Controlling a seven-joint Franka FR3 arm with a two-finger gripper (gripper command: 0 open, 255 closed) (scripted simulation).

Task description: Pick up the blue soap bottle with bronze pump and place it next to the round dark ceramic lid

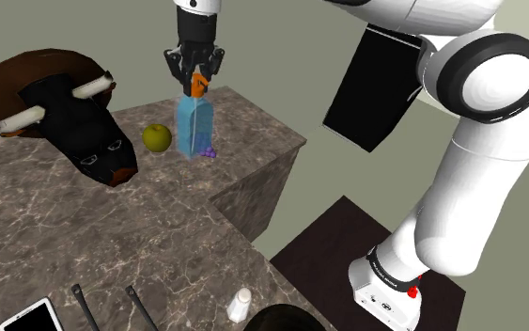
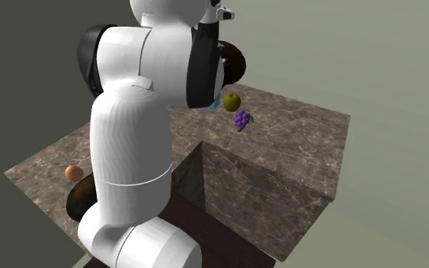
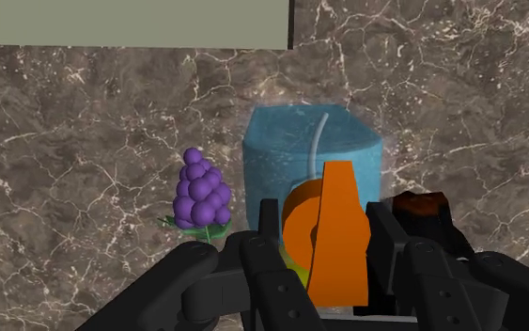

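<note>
— Grip check first: hand [image 3: 323, 230] drawn narrow, fingers [image 3: 269, 221] pressed to both sides of the orange pump [image 3: 337, 249]?
— Looks so. Soap bottle [image 1: 196, 127] upright at the far end of the counter [image 1: 112, 235], just beside the grapes [image 1: 210, 150], near the green apple [image 1: 158, 138].
— Then lift straight up, slowly; a top-only hold, so likely to swing.
— Clear the grapes before turning. Keep upright all the way to the dark lid [image 1: 283, 318]; set down close beside it, not on it.

Even, diffuse, moderately bright light; soft shading across the white arm [image 1: 459, 188].
</note>
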